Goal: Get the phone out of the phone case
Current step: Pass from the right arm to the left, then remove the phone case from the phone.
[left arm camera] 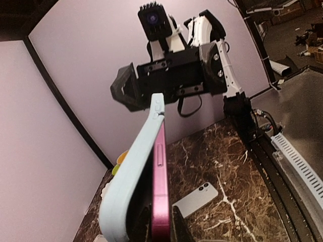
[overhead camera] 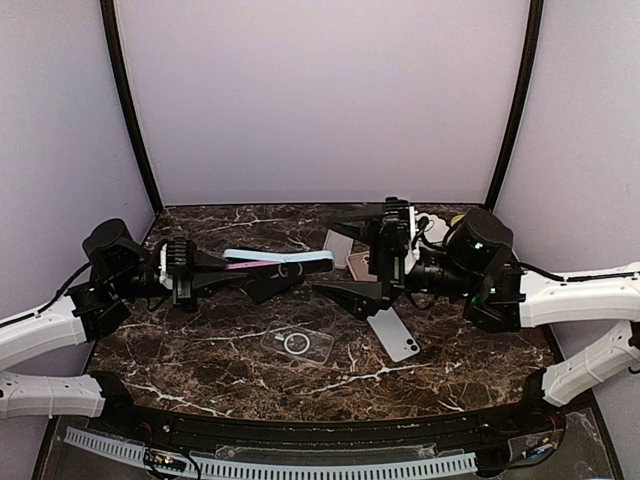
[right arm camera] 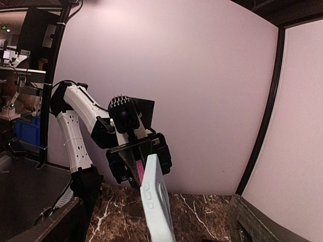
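Observation:
The phone [overhead camera: 240,266] is pink and sits partly in a light blue phone case [overhead camera: 290,257], both held in the air over the middle of the table. My left gripper [overhead camera: 238,273] is shut on the phone's left end. In the left wrist view the dark fingers [left arm camera: 179,224] pinch the pink phone [left arm camera: 160,176], and the case [left arm camera: 128,176] bows away from it at the near end. My right gripper [overhead camera: 345,255] stands wide open around the case's right end, touching nothing. The right wrist view shows the case [right arm camera: 156,201] edge-on, with a strip of pink phone [right arm camera: 138,170] behind it.
On the dark marble table [overhead camera: 200,370] lie a clear case with a ring [overhead camera: 297,343], a silver phone [overhead camera: 393,333] and a pinkish phone [overhead camera: 360,265]. Small items [overhead camera: 432,225] sit at the back right. Purple walls close in three sides.

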`<state>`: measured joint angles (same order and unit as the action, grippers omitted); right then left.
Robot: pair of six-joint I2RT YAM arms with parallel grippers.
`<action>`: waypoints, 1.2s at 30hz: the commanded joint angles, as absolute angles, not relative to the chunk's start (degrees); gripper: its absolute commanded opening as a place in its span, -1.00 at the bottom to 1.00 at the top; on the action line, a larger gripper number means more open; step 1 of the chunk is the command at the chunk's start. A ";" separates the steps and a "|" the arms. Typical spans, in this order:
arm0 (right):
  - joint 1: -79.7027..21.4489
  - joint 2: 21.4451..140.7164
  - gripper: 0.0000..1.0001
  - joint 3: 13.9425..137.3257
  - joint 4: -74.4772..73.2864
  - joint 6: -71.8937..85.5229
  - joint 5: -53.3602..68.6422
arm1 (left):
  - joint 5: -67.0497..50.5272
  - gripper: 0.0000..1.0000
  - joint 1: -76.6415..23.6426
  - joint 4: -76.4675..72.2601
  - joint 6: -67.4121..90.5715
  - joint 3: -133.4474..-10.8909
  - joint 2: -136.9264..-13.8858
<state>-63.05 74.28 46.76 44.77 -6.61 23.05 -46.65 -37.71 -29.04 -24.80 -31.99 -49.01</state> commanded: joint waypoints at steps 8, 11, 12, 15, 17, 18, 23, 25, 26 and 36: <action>-63.37 69.19 0.97 58.00 -0.44 -6.61 13.23 | -33.00 -1.00 -37.75 -14.00 -43.17 -36.12 -54.09; -63.37 71.97 0.97 61.59 -4.29 -7.25 12.93 | -32.98 -1.00 -37.98 -13.27 -42.95 -36.56 -55.92; -63.37 73.12 0.97 62.60 -4.99 -7.66 12.84 | -33.19 -1.00 -38.06 -13.23 -42.64 -36.74 -56.17; -63.37 77.11 0.95 66.26 -6.91 -9.10 12.72 | -34.42 -1.00 -38.43 -13.03 -41.77 -37.03 -57.44; -63.37 80.47 0.88 69.57 -9.36 -9.82 11.53 | -35.11 -1.00 -38.84 -12.74 -41.28 -37.27 -58.20; -63.37 82.04 0.84 71.51 -11.10 -10.55 11.50 | -35.26 -1.00 -39.26 -12.52 -41.17 -37.49 -58.50; -63.37 88.89 0.65 80.15 -17.46 -12.37 12.08 | -36.32 -1.00 -40.31 -11.19 -40.74 -38.32 -60.29; -63.45 90.67 0.56 82.57 -19.09 -12.73 12.54 | -36.19 -1.00 -40.57 -10.84 -40.69 -38.54 -60.82; -63.46 91.30 0.52 83.42 -19.38 -12.79 12.75 | -36.07 -1.00 -40.77 -10.60 -40.73 -38.56 -61.00; -63.54 96.39 0.21 87.71 -18.81 -12.02 14.47 | -35.29 -1.00 -40.91 -10.17 -40.53 -39.10 -62.41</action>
<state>-63.07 94.37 85.06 -19.59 -12.14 13.13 -34.41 -40.73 -7.64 -41.12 -36.42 -63.00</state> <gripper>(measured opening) 0.626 0.100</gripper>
